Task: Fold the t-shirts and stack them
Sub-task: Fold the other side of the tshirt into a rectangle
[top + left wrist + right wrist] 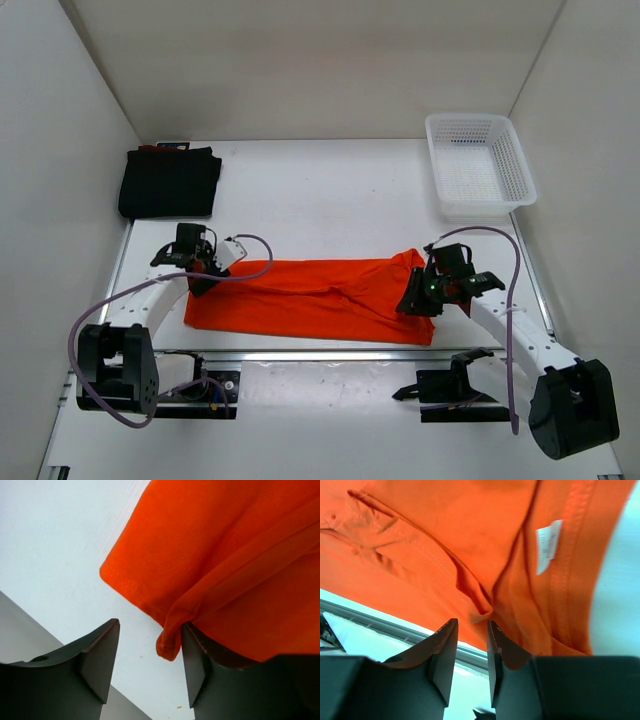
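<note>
The orange t-shirt lies folded into a long band across the near middle of the table. My left gripper is at its left end and stands open. In the left wrist view a hem corner of the orange t-shirt hangs loose against the right finger, and the gap of the left gripper shows that corner and bare table. My right gripper is at the shirt's right end. Its jaws are a narrow way apart, and the orange t-shirt bunches just beyond the right gripper. A folded black t-shirt lies at the back left, with a sliver of dark red cloth at its far edge.
A white mesh basket stands at the back right corner. A metal rail runs along the near edge, just below the orange shirt. White walls close in the table on the left, right and back. A white label shows inside the shirt's collar.
</note>
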`<action>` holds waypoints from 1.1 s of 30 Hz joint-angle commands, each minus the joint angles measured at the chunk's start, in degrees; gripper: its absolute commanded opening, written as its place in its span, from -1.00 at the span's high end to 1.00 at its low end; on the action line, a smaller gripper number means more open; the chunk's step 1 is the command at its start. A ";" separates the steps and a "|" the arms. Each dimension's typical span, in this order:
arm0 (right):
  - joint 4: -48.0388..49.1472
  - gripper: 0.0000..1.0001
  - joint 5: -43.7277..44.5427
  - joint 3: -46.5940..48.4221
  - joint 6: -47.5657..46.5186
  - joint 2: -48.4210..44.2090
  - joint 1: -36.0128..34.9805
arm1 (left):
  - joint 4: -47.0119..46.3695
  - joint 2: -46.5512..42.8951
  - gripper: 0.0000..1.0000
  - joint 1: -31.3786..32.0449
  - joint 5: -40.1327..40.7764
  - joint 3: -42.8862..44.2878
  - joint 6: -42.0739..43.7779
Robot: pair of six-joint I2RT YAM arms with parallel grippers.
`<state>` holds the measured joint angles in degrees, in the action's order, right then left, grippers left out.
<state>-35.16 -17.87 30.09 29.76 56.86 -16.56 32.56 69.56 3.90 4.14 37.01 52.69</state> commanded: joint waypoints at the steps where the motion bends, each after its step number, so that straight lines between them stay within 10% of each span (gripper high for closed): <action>1: -1.39 0.45 -1.29 0.58 -4.26 -2.54 2.40 | 1.18 -3.46 -0.28 -0.65 1.48 1.91 -1.79; 9: 2.01 0.40 3.09 10.51 -2.78 -2.11 -4.44 | 14.62 -8.12 -0.21 -0.30 -2.99 11.41 -6.37; 15: 11.85 0.37 7.31 19.30 -1.98 15.97 -11.83 | 18.51 -11.37 0.09 -1.18 -0.29 8.43 -8.38; 22: 13.72 0.65 8.47 29.68 -5.50 30.84 -12.54 | 3.84 -9.27 0.00 2.07 10.44 2.54 -14.90; 33: 11.96 0.27 0.72 27.23 -6.91 31.92 -14.12 | 10.60 -9.71 -0.28 3.30 1.66 1.49 -5.33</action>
<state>-23.57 -15.25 58.59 23.90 92.73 -30.06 40.91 61.04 6.17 9.76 37.89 42.81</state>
